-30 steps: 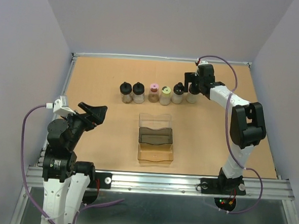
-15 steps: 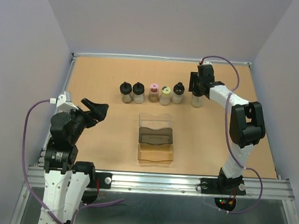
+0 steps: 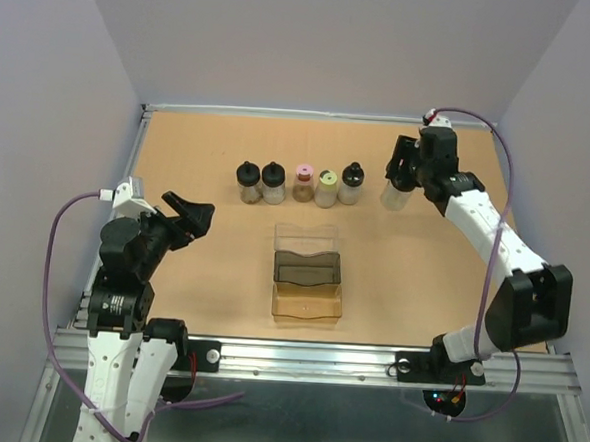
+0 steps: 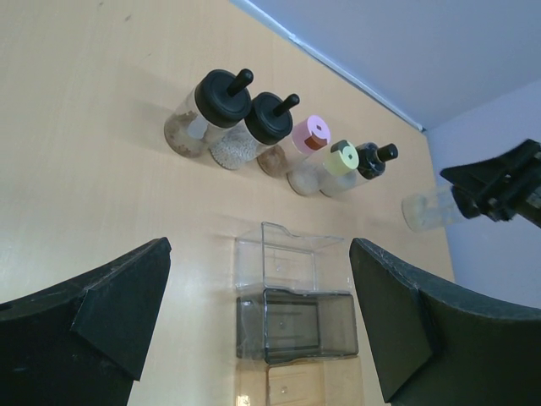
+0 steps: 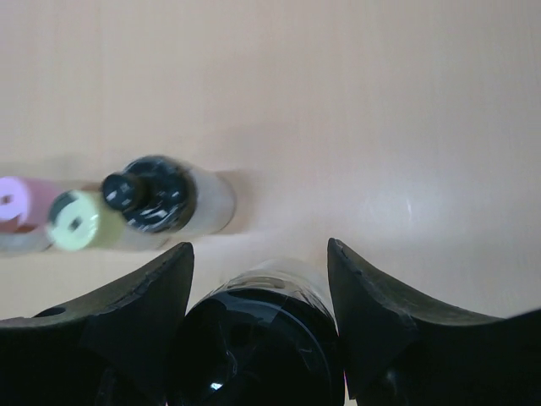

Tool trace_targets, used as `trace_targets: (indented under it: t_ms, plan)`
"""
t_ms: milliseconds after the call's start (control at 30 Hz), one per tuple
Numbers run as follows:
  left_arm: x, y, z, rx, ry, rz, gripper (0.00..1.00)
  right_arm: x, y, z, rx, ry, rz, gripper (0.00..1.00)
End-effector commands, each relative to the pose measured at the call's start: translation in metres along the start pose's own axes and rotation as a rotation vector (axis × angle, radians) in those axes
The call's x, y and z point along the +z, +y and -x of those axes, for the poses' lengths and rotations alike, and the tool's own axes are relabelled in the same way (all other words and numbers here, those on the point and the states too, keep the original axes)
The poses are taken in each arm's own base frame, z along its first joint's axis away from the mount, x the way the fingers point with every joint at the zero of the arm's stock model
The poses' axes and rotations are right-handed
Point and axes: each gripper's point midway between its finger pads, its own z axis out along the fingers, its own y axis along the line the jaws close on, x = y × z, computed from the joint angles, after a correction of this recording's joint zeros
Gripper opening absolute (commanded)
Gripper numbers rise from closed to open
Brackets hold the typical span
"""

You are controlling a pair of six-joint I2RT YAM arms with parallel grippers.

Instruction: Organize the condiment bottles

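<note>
Five condiment bottles stand in a row at the back: two black-capped (image 3: 247,181) (image 3: 273,182), a pink-capped one (image 3: 303,181), a yellow-green-capped one (image 3: 326,188) and another black-capped one (image 3: 351,182). To the right of the row, my right gripper (image 3: 406,174) is shut on the cap end of a sixth, black-capped bottle (image 3: 396,194), which is tilted. In the right wrist view that bottle's cap (image 5: 258,338) fills the gap between the fingers (image 5: 152,296). My left gripper (image 3: 190,215) hangs open at the left, holding nothing.
A three-part plastic tray (image 3: 308,272), clear, grey and brown-tinted, lies in the middle of the table in front of the row. The left wrist view looks down on the tray (image 4: 292,317) between the open fingers. Raised rails edge the table.
My right gripper closed on the rightmost black-capped bottle and carried it to the right, away from the row, with the arm swinging outward. The left arm shifted only slightly.
</note>
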Motion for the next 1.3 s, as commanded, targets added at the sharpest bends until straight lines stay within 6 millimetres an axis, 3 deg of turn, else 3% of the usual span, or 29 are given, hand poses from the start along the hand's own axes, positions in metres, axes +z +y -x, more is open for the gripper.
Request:
trace_targets:
  t_ms: [0, 133, 200, 400, 833, 1067, 1267]
  plan:
    - [-0.008, -0.019, 0.023, 0.047, -0.072, -0.056, 0.98, -0.058, 0.031, -0.005, 0.038, -0.01, 0.205, 0.0]
    - [-0.009, -0.019, 0.025, 0.057, -0.081, -0.054, 0.98, -0.104, 0.065, -0.023, -0.004, -0.005, 0.364, 0.01]
    - [-0.008, -0.018, 0.025, 0.058, -0.082, -0.051, 0.98, -0.12, 0.077, -0.021, -0.011, -0.023, 0.415, 0.0]
    - [-0.006, -0.018, 0.024, 0.059, -0.078, -0.058, 0.98, -0.139, 0.128, -0.028, -0.056, -0.009, 0.522, 0.0]
    - [-0.01, -0.015, 0.022, 0.058, -0.084, -0.045, 0.98, -0.103, 0.204, -0.061, -0.08, -0.005, 0.559, 0.0]
    - [-0.012, -0.011, 0.021, 0.055, -0.091, -0.031, 0.98, -0.074, 0.209, -0.064, -0.086, -0.02, 0.49, 0.0]
    - [-0.014, -0.01, 0.021, 0.055, -0.099, -0.028, 0.98, -0.062, 0.21, -0.067, -0.089, -0.031, 0.475, 0.01]
